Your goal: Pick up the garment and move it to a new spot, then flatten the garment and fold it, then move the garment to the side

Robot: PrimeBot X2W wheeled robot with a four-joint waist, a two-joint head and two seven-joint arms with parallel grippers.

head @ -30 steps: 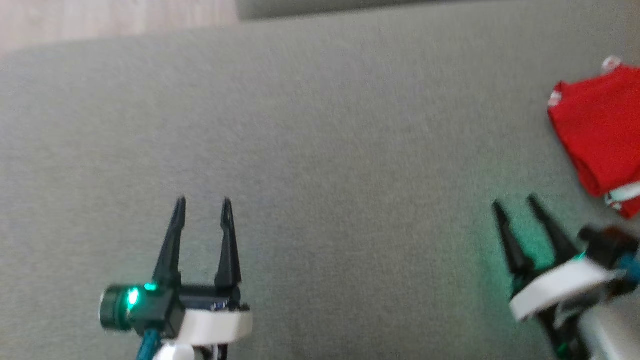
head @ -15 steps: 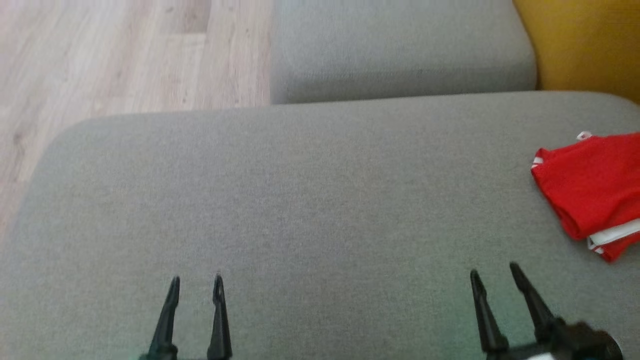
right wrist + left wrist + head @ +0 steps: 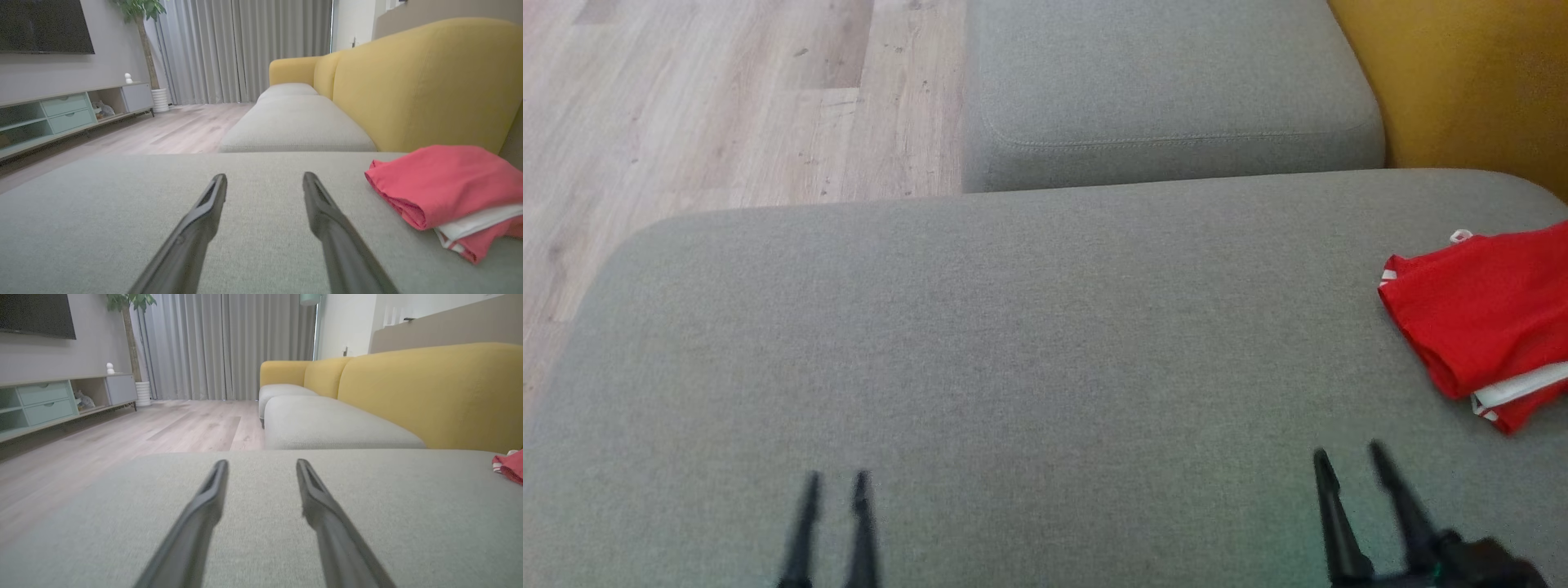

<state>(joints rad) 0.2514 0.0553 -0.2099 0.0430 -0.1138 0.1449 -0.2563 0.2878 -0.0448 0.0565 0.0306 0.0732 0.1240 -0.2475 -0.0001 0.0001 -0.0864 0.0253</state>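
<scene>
Left gripper (image 3: 835, 482) fingers sit slightly closer than before, right gripper (image 3: 1347, 451) likewise; both parted, empty. Folded red garment (image 3: 1478, 318) lies at right edge of the cushion (image 3: 1013, 343), untouched. Task looks finished; nothing left

We see a broad grey seat cushion (image 3: 1013, 343) spread before us, its fabric smooth and its far left corner rounded. On it, at the right side, lies a red garment (image 3: 1478, 318), folded, with a white layer showing at its near edge; part of it runs out of the head view. Just beyond the far edge we see a second grey cushion (image 3: 1168, 90), and wooden floor (image 3: 727, 106) to the left.
</scene>
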